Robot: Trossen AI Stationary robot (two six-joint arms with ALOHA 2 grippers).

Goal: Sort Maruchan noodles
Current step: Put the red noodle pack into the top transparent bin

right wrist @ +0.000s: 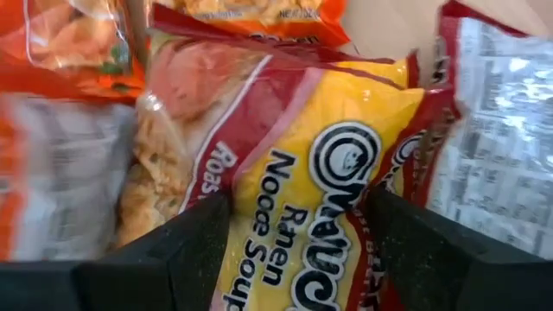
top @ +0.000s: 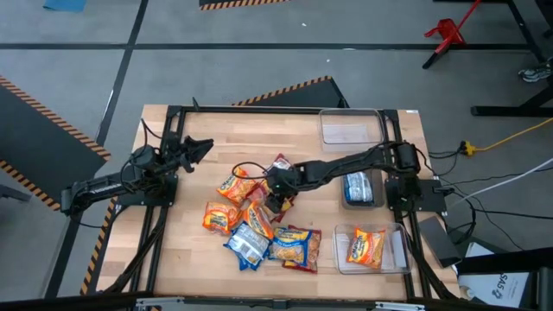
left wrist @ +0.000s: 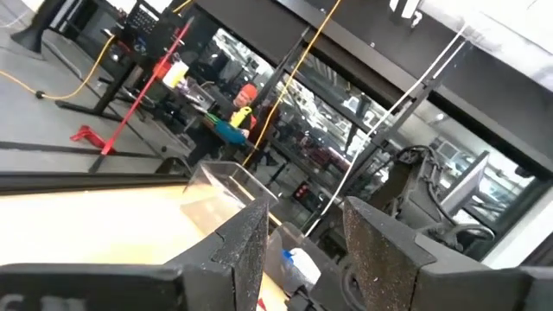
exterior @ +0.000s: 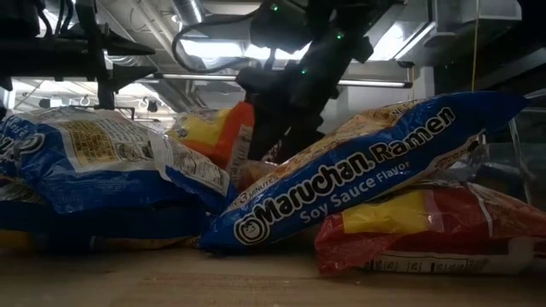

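Several Maruchan noodles [top: 259, 229] lie heaped at the table's middle, one orange packet [top: 366, 246] sits in the near right bin [top: 396, 259] and a blue one [top: 356, 187] in the middle right bin [top: 378, 200]. The right gripper [top: 278, 199] reaches into the far side of the heap, its fingers spread astride a red-and-yellow packet [right wrist: 302, 173] without visibly pinching it, while the left gripper [top: 200, 147] waits raised at the far left, fingers parted. Overlapping crinkly packets could slip free or come up together if the jaws close off-centre
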